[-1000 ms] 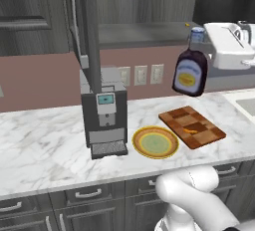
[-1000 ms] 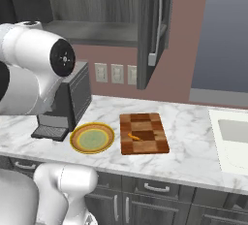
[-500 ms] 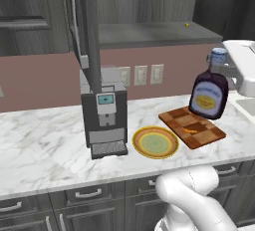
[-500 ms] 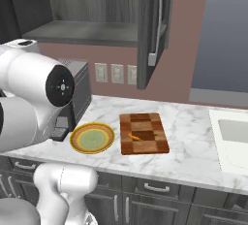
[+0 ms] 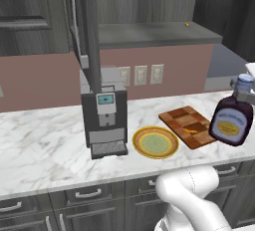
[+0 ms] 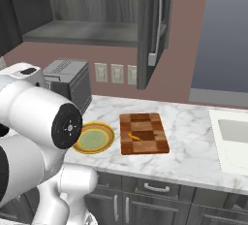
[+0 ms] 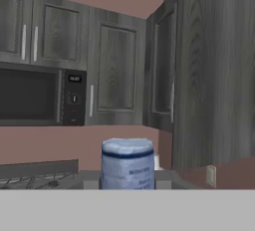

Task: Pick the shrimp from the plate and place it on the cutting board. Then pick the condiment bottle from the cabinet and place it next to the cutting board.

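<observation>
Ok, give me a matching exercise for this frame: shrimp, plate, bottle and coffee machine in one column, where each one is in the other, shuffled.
Things:
1. shrimp
2. plate
3. bottle
4. coffee machine

Places:
A. held above the counter, right of the board
B. on the counter, between the coffee machine and the board
C. lying on the board
D. on the counter below the open cabinet door

Pairs: 1-C, 2-B, 3-A, 4-D
</observation>
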Available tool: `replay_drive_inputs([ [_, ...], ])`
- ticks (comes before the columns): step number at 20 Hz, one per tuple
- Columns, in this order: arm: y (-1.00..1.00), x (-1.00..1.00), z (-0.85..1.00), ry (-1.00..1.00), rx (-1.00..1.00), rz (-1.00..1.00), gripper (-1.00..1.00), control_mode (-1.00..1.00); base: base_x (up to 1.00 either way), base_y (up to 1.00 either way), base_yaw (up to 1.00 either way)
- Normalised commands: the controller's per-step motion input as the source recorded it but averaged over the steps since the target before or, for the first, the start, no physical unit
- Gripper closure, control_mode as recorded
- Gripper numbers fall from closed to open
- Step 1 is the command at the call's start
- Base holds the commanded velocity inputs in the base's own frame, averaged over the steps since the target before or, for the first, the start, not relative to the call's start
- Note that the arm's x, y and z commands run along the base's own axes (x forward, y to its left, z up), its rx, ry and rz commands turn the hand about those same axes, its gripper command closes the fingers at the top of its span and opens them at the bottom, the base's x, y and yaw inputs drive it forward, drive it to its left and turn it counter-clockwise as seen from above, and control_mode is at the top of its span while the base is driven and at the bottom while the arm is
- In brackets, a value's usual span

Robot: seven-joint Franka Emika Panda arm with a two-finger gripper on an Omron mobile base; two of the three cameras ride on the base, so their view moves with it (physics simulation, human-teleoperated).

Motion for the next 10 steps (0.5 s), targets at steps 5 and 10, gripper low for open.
replay_drive_inputs([
  [5,-0.35,-0.37,-0.23,0.00,0.00,0.00,1.00,-1.00,0.00,0.00,0.00],
  [10,-0.37,-0.31,-0.27,0.00,0.00,0.00,1.00,-1.00,0.00,0.00,0.00],
])
